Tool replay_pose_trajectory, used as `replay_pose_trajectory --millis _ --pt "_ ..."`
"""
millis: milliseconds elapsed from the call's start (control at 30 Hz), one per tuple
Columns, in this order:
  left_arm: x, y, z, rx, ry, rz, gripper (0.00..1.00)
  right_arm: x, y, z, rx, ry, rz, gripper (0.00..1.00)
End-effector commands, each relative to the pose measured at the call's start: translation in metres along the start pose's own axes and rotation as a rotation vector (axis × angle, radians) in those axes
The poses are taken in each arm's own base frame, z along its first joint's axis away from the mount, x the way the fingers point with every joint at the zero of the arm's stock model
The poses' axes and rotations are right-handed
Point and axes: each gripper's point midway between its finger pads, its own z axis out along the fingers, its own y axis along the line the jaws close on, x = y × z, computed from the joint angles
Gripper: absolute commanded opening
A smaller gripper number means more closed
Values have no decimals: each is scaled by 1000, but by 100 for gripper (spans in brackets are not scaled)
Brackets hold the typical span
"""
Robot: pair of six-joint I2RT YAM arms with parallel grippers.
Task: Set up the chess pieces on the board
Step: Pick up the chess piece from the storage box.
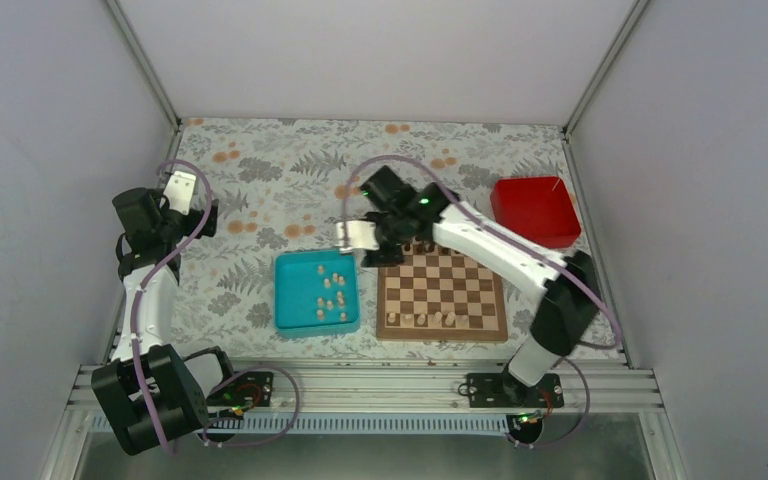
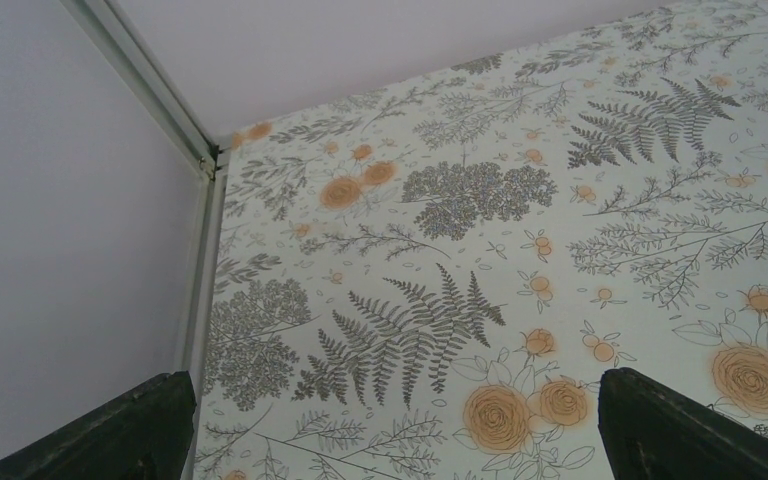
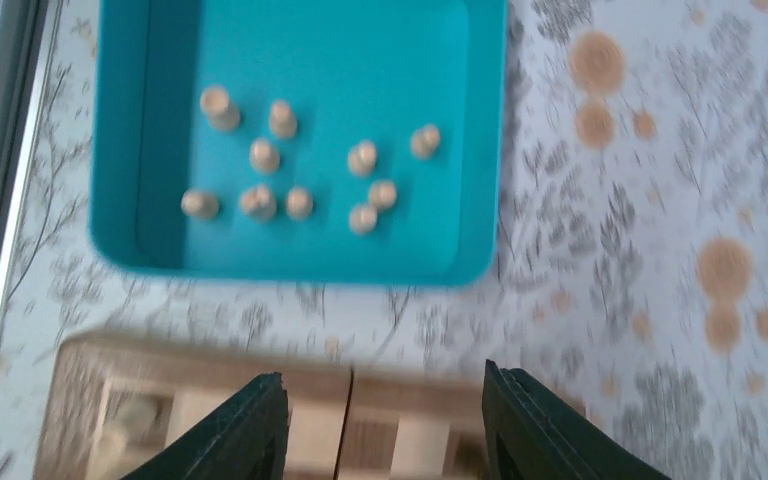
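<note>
Likely fetch step | right claw (image 3: 382,388) apart, empty, near tray (image 3: 410,60) | left claw (image 2: 396,400) apart | next: straddle one of chess pieces (image 3: 264,155)

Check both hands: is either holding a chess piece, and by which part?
Nothing is held. The left hand and the right hand are both open and empty.

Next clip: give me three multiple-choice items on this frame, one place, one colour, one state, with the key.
1. Where does the tray holding the pale pieces sit?
A) left of the board
B) on the board
C) behind the board

2. What colour is the box at the far right?
A) teal
B) red
C) black

3. The right gripper is:
A) shut on a piece
B) open and empty
C) out of view

Key: 1 A, the tray lies beside the board's left edge. 2 B, plainly red. 3 B, its fingers stand apart with nothing between.
</note>
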Motion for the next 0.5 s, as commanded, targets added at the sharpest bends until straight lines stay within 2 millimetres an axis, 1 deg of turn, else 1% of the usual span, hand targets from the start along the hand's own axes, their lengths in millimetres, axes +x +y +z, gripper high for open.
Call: replay_pose_trajectory --millis 0,100,167,233,300,467 --pt "-15 4 -6 -6 -38 14 100 -30 -5 46 -47 33 -14 52" --pt "-16 1 -7 6 -45 17 100 -41 4 74 -131 62 -28 49" --pt "-16 0 -7 13 -45 17 100 -43 16 89 -194 88 -28 46" --pt "-16 -1 -7 20 -47 17 100 -40 32 103 -246 131 -36 44" --pt "-16 -3 -6 29 -48 16 100 -34 44 111 -271 160 -39 43" --pt "-17 -5 -6 43 -56 15 100 -22 65 118 -304 185 -34 41"
